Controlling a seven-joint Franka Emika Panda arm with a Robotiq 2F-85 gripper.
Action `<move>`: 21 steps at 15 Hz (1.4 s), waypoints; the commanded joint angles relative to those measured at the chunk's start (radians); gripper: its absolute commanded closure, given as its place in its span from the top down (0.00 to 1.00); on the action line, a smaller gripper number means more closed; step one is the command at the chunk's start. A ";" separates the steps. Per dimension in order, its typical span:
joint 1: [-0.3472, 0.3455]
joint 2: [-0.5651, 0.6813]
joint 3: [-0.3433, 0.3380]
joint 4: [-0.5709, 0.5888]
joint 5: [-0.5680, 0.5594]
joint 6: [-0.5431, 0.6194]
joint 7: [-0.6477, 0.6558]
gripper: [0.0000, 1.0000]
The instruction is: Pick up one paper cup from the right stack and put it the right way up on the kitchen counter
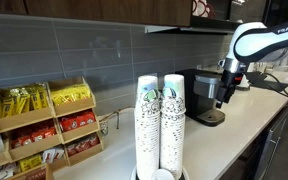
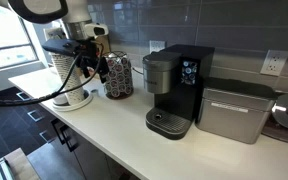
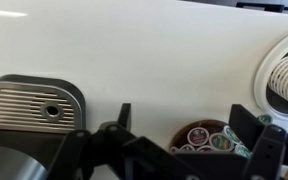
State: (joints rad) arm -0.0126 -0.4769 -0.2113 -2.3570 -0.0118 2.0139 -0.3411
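Observation:
Two tall columns of nested speckled paper cups stand close to the camera in an exterior view; the right stack point(image 1: 173, 118) touches its twin point(image 1: 148, 120). A single paper cup apart from the columns shows. My gripper point(image 1: 224, 96) hangs far behind them over the cream kitchen counter point(image 1: 239, 128), next to a black coffee machine point(image 1: 200, 92). It also shows in an exterior view point(image 2: 99, 68) and in the wrist view point(image 3: 186, 125), open and empty. A cup stack is partly in view in those two views.
A round holder of coffee pods point(image 3: 209, 138) point(image 2: 117, 76) sits under my fingers. The coffee machine's drip tray point(image 3: 34, 105) lies beside it, and a silver appliance point(image 2: 233, 112) stands further along. A wooden snack rack point(image 1: 44, 125) stands against the tiled wall.

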 commanded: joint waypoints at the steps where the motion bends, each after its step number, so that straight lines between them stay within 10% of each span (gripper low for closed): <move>1: -0.015 0.002 0.013 0.002 0.007 -0.003 -0.006 1.00; 10: -0.015 0.002 0.013 0.002 0.007 -0.003 -0.005 1.00; 21: 0.160 -0.202 -0.021 -0.038 0.491 0.004 -0.219 1.00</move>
State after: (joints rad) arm 0.0978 -0.5986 -0.2071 -2.3552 0.3795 2.0205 -0.4910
